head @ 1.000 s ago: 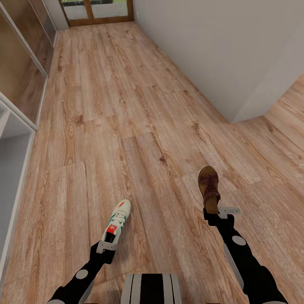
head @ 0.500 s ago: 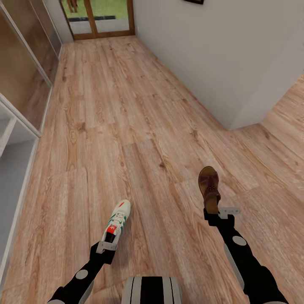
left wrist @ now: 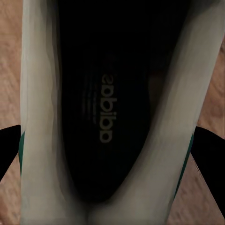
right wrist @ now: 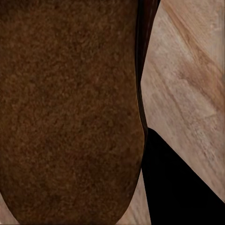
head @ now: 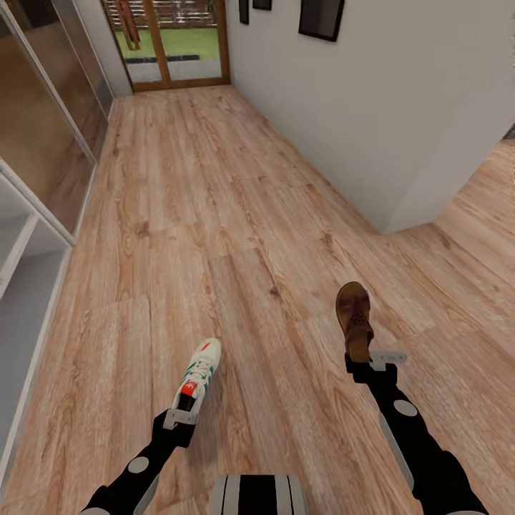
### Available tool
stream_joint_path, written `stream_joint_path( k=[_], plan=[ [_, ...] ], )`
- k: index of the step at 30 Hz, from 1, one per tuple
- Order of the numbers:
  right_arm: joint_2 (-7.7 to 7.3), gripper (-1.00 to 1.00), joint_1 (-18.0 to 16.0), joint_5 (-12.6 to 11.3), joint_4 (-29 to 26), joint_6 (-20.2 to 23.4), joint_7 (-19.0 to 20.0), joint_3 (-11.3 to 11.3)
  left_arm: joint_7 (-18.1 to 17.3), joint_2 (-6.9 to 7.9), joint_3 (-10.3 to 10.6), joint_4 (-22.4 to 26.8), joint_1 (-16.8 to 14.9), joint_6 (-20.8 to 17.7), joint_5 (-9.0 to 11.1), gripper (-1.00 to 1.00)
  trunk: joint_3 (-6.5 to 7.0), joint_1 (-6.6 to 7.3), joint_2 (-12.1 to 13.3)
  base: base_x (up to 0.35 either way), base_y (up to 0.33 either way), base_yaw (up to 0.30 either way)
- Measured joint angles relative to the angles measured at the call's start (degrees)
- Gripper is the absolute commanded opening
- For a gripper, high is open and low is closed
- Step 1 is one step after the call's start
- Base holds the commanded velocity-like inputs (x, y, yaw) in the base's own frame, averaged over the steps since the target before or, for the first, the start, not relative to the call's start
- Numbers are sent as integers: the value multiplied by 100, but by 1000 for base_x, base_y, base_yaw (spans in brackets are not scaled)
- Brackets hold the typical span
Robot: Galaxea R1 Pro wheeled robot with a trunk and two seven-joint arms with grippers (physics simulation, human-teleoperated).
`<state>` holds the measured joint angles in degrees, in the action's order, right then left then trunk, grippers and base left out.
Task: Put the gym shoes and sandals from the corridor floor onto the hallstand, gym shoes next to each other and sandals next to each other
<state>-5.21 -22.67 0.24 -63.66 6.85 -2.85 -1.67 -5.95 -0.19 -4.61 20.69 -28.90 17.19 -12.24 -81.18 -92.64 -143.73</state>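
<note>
A white gym shoe (head: 198, 375) with green stripes and a red tongue tab hangs above the corridor floor (head: 214, 214), its heel held in my left gripper (head: 182, 415), which is shut on it. In the left wrist view the gym shoe's dark opening (left wrist: 108, 108) lies between the black fingers (left wrist: 208, 157). My right gripper (head: 360, 363) is shut on the heel end of a dark brown sandal (head: 354, 318), toe pointing away from me. The sandal's brown footbed (right wrist: 70, 108) is close up in the right wrist view. The pale grey-white hallstand (head: 21, 300) runs along the left edge.
A white wall (head: 372, 107) lines the right side and ends at a corner (head: 386, 229), where the floor opens to the right. A wood-framed glass door (head: 172, 43) closes the far end. Dark picture frames (head: 322, 18) hang on the wall. Glass panels (head: 36, 121) stand at the left.
The camera has tilted up: more of the far door shows and the picture frames have come into view. Both arms and the held shoes keep their places in the picture.
</note>
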Motion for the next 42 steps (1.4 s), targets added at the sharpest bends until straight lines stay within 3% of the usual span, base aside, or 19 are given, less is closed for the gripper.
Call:
stream_joint_path(
  k=[7, 12, 17, 23, 30, 37, 42],
  plan=[
    [10, -100, 0, 0, 13, 0, -7, 2, 0, 7, -5, 0, 6, -4, 4, -100, 170, 18, 9, 0, 0, 0],
    [-10, -100, 0, 43, 184, -16, -3, 3, 4, 13, -9, 8, 187, -2, -11, -100, 323, 31, 16, 0, 0, 0],
    [-40, -100, 84, 356, 307, -45, -6, -8, 7, 17, -21, 8, 326, 0, -10, -100, 477, 44, 23, 0, 0, 0],
    [-48, -100, 520, 613, 587, -301, -226, -12, 15, 22, -135, 71, 581, 72, -8, -100, 664, 59, 31, 0, 0, 0],
    [-29, -100, 1094, 656, 1095, -1229, -732, -5, 72, 84, -401, 79, 831, 527, -17, -100, 882, 77, 40, 0, 0, 0],
    [-14, -100, 1207, 652, 2006, -2096, -808, 1, 95, 100, -671, 89, 1043, 841, -22, -100, 1101, 95, 50, 0, 0, 0],
    [-10, -100, 1221, 650, 2786, -2767, -808, 5, 100, 101, -777, 30, 1135, 1162, -37, -100, 1236, 201, 243, 0, 0, 0]
  ],
)
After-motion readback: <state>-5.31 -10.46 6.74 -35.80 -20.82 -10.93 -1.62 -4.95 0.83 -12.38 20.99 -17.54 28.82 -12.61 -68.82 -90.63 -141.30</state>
